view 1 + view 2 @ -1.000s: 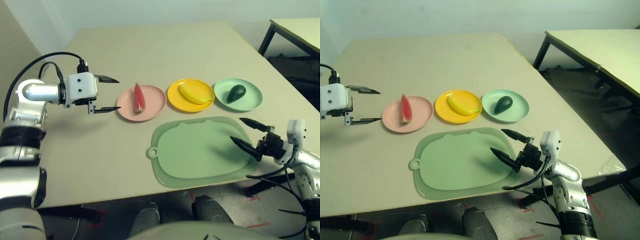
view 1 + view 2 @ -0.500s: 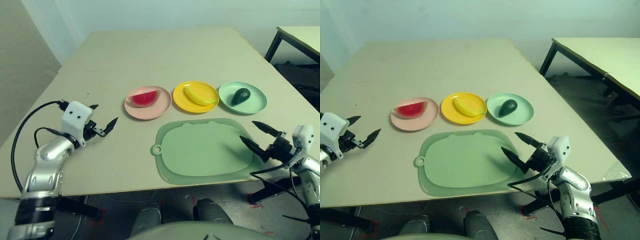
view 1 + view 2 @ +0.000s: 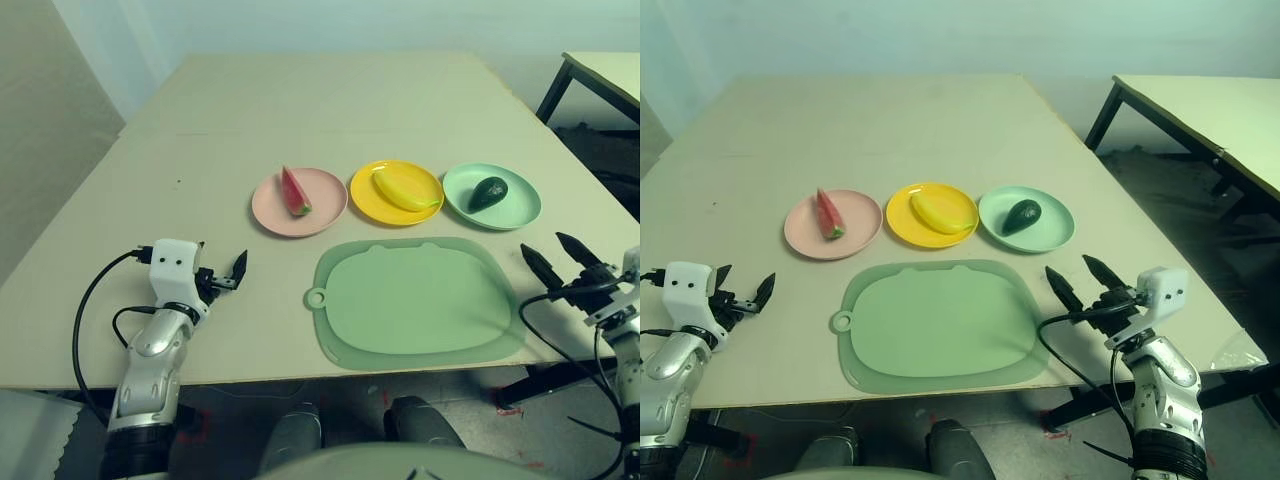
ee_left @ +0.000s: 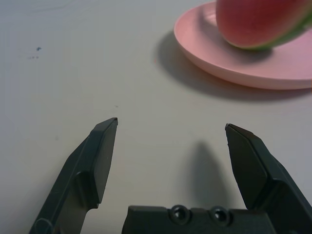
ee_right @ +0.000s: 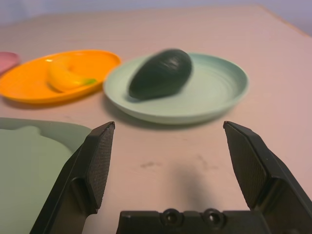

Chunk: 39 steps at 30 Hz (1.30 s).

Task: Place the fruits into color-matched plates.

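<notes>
Watermelon (image 3: 296, 192) on pink plate (image 3: 325, 205) | banana (image 3: 405, 189) on yellow plate (image 3: 366, 192) | avocado (image 3: 488, 193) on green plate (image 3: 520, 209) | left gripper (image 3: 219, 275) spread, empty | right gripper (image 3: 560, 259) spread, empty | no readable writing

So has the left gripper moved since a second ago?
Yes. The left gripper was level with the pink plate, just off its left rim; it now sits well nearer the table's near edge, jaws open and empty.

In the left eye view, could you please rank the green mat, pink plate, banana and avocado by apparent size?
1. green mat
2. pink plate
3. banana
4. avocado
</notes>
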### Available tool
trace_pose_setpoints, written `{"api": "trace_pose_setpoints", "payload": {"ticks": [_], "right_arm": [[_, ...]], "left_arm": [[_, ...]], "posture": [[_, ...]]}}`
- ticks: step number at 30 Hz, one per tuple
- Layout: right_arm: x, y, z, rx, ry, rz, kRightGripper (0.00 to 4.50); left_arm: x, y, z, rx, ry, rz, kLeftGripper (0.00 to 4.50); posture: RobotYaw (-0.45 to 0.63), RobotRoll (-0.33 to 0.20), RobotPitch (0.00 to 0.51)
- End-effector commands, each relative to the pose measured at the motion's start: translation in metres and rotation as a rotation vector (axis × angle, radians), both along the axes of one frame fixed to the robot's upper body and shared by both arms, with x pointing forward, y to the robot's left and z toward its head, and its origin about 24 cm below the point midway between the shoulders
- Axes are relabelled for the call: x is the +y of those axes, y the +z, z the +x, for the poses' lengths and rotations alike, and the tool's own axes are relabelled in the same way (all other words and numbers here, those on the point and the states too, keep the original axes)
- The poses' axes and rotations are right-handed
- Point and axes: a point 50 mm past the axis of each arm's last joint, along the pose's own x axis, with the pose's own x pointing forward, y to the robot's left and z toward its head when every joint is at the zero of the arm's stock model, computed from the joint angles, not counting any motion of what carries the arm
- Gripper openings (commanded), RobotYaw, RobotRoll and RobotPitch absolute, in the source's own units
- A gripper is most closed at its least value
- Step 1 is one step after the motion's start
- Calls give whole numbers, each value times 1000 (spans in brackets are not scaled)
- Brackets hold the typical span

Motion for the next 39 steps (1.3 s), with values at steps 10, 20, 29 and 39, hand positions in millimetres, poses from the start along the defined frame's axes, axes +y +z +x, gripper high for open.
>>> {"api": "trace_pose_setpoints", "payload": {"ticks": [10, 20, 29, 39], "right_arm": [[-12, -6, 7, 18, -8, -30, 4500], [-18, -2, 12, 7, -20, -46, 4500], [-20, -4, 12, 30, 40, -93, 4500], [-29, 2, 8, 17, 41, -112, 4500]], "left_arm": [[-20, -3, 1, 36, -53, 54, 4485], [-22, 1, 4, 23, -55, 40, 4485], [-31, 2, 8, 18, -100, 63, 4485], [-32, 0, 4, 35, -111, 46, 4485]], "posture": [[-68, 0, 74], [-84, 0, 76], [-75, 0, 71], [-109, 0, 92]]}}
